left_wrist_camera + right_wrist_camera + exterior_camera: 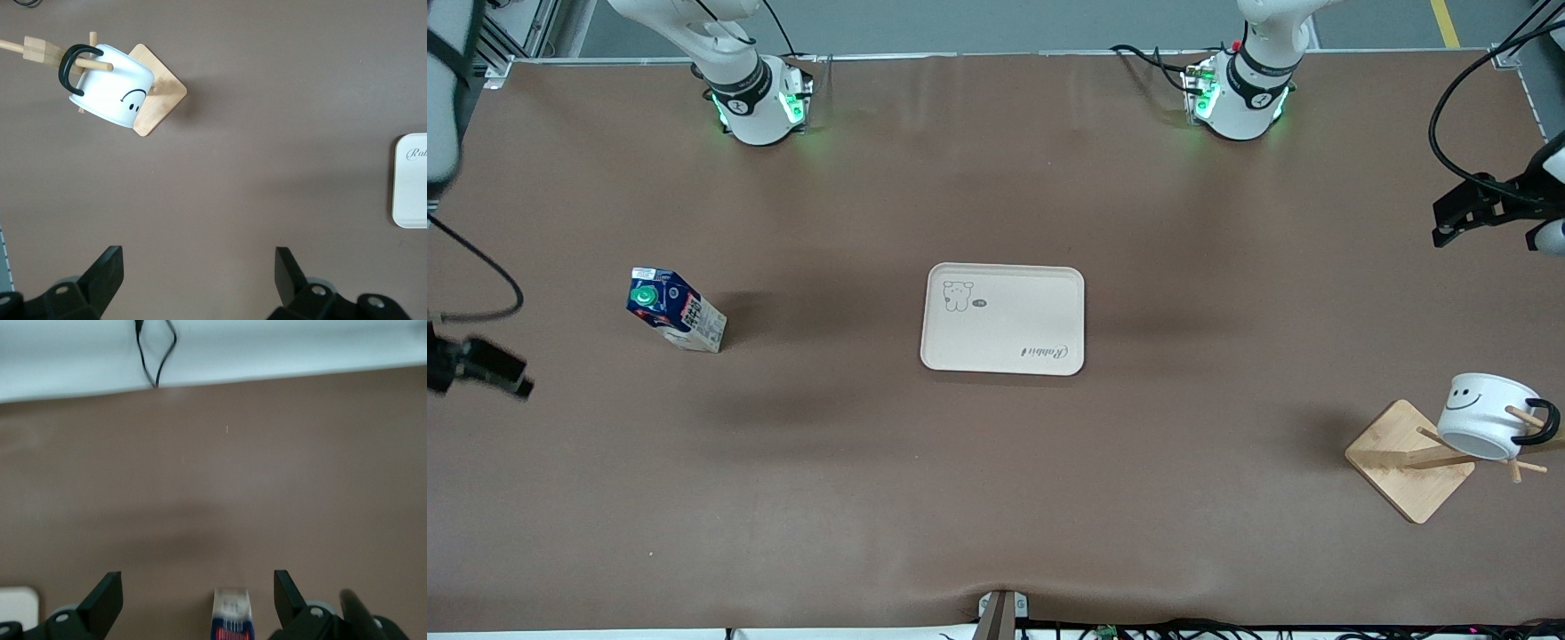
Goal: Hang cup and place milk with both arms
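Brown table (996, 498) bears rack-hung cup (1485, 415), tray (1003, 317), milk (676, 311); both grippers (199, 267) (198, 590) spread.

We observed a cream rectangular tray (1003, 318), printed with a small bear and script lettering, lying flat mid-table. A wooden peg rack (1409, 460) on a square base stood toward the left arm's end.

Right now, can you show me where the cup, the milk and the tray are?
cup (1485, 413): front view, on its white side, under the smile.
milk (660, 298): front view, on its blue top.
tray (1005, 320): front view, on its bare middle.
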Robot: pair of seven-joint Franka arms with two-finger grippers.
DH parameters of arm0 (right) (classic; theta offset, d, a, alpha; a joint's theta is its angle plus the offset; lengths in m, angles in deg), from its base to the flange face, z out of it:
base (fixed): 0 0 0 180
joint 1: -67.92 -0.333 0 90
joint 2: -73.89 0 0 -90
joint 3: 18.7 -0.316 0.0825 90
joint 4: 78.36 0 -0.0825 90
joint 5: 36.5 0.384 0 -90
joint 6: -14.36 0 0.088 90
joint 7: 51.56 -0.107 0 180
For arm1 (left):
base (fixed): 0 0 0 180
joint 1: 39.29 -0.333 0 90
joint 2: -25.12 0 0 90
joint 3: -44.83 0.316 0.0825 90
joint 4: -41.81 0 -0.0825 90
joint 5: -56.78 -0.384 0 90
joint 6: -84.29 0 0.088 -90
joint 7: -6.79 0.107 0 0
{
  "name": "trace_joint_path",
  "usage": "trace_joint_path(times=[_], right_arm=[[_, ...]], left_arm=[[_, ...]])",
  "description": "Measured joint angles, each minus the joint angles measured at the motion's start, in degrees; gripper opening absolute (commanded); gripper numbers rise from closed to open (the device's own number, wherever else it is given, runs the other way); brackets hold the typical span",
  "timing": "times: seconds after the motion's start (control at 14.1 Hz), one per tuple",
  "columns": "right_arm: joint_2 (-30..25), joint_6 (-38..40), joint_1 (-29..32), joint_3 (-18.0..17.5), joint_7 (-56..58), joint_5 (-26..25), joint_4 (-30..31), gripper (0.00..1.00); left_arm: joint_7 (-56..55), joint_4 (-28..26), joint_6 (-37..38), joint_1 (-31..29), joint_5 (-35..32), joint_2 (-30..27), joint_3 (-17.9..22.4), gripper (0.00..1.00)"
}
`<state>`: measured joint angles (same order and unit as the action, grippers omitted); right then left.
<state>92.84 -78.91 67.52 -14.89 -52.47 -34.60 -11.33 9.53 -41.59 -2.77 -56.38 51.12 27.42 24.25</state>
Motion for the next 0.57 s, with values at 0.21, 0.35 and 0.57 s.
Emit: trace_joint_path(times=[0.21,0.35,0.57], right_arm=[[-6.2,14.1,-1.7,-0.2,-0.2,0.0,1.0,1.0],[-11.3,15.5,-2.2,-0.2,-0.3,0.0,6.4,1.0],[-16.6,13.0,-2.0,0.1,-0.3,-1.4,13.9,1.0]], left_arm=[[0.0,-1.9,0.2,7.3,0.3,-1.4,6.6,1.0],[-0.1,-3.2,0.2,11.2,1.7,-2.5,10.5,1.0],[-1.1,-5.5,0.3,15.2,2.6,-4.2,13.9,1.0]])
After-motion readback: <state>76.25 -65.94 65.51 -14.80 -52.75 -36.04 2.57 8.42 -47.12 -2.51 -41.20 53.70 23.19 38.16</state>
